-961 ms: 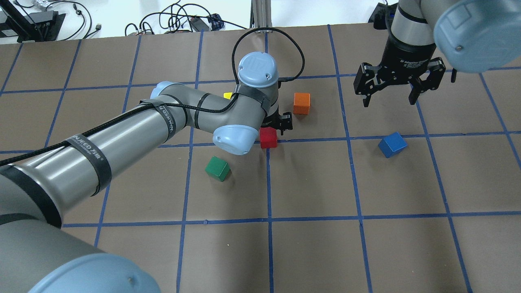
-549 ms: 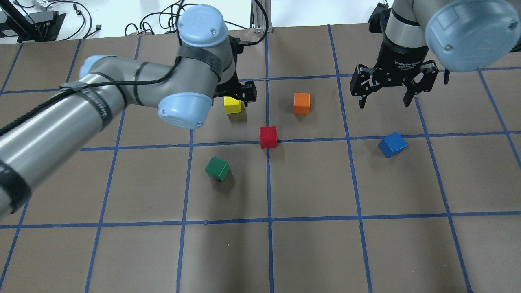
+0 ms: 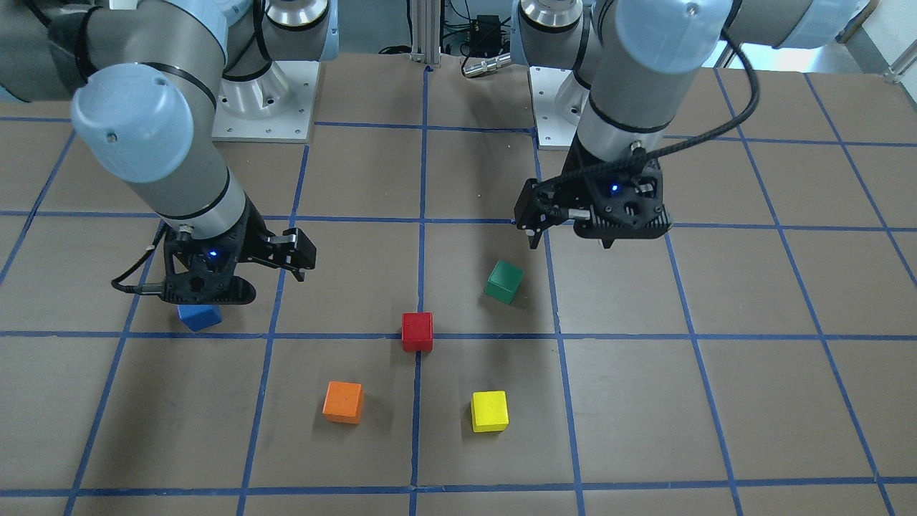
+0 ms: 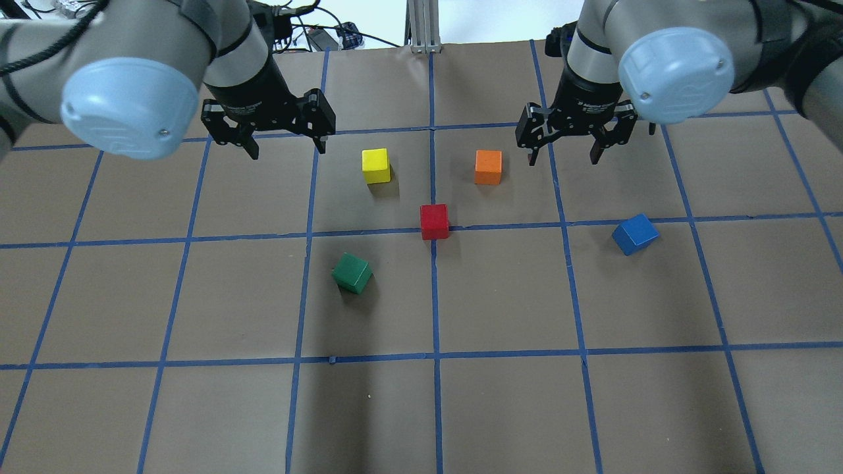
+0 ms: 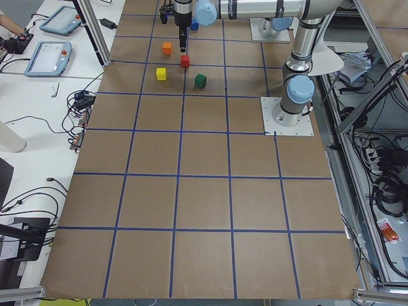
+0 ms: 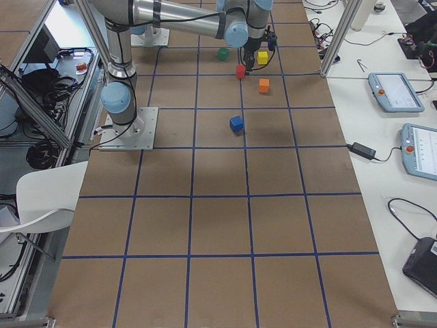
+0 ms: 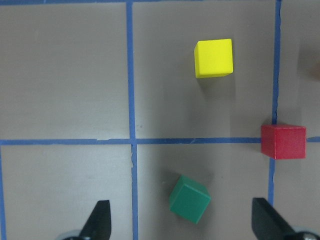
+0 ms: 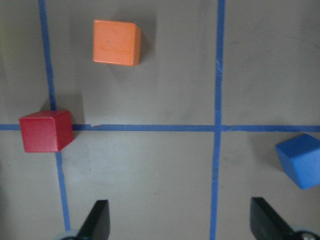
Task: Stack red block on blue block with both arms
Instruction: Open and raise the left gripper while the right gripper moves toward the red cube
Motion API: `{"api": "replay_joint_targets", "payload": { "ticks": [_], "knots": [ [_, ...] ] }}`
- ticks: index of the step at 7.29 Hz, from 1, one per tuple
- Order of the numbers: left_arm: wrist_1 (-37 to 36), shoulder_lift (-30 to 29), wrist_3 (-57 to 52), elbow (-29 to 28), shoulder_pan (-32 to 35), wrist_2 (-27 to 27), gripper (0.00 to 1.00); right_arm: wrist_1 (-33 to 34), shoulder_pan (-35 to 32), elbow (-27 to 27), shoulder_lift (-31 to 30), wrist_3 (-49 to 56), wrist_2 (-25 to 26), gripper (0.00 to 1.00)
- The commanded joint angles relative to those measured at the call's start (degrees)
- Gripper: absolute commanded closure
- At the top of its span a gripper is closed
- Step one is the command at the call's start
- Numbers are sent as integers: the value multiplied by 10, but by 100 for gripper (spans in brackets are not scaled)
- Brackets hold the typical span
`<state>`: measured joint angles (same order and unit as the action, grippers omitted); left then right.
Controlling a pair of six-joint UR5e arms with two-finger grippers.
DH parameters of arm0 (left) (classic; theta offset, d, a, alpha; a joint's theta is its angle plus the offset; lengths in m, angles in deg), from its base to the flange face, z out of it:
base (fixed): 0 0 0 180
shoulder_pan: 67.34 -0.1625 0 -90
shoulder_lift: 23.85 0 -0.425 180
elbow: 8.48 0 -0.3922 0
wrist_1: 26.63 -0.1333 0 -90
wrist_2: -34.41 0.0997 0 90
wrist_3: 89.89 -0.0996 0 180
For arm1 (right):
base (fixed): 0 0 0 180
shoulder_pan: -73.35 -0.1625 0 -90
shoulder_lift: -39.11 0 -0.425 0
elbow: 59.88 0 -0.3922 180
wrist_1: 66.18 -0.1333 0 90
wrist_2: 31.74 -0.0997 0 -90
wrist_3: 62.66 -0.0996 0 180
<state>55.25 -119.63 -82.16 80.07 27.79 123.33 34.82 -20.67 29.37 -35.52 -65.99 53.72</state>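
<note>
Brown paper covered the tabletop (image 4: 500,395), ruled into squares by blue tape, and on it you had five cubes: one red block (image 4: 435,221), one blue block (image 4: 635,234), one green cube (image 4: 352,272), one yellow cube (image 4: 376,165) and one orange cube (image 4: 488,166). The left arm (image 4: 125,92) and the right arm (image 4: 675,79) each carried one pincer. The left pincer (image 4: 287,151) hung wide apart and empty beside the yellow cube. The right pincer (image 4: 561,160) hung likewise spread and empty beside the orange one.

The red block sat on a crossing of tape lines, touching nothing. The blue block lay well off to the robot's right, askew to the grid. From your side the right pincer hid part of it. Pale lettering on that pincer's body was too small to read. Two tablets (image 6: 389,91) lay on the white side bench (image 6: 403,239).
</note>
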Motion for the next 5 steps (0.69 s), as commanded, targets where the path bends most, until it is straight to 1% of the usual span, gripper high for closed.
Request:
{"api": "replay_joint_targets", "payload": {
  "ticks": [1,2,4,5],
  "knots": [
    [76,38,-1,-32,-19,35,0,92,-38,-1,51,-4,-30,0],
    [82,41,0,-30,-19,36,0,107,-61,0,62,-11,-31,0],
    [65,57,0,-63,-20,44,0,161,-97,0,101,-123,-29,0],
    [78,67,-3,-65,-21,43,0,165,-109,0,114,-127,-24,0]
  ]
}}
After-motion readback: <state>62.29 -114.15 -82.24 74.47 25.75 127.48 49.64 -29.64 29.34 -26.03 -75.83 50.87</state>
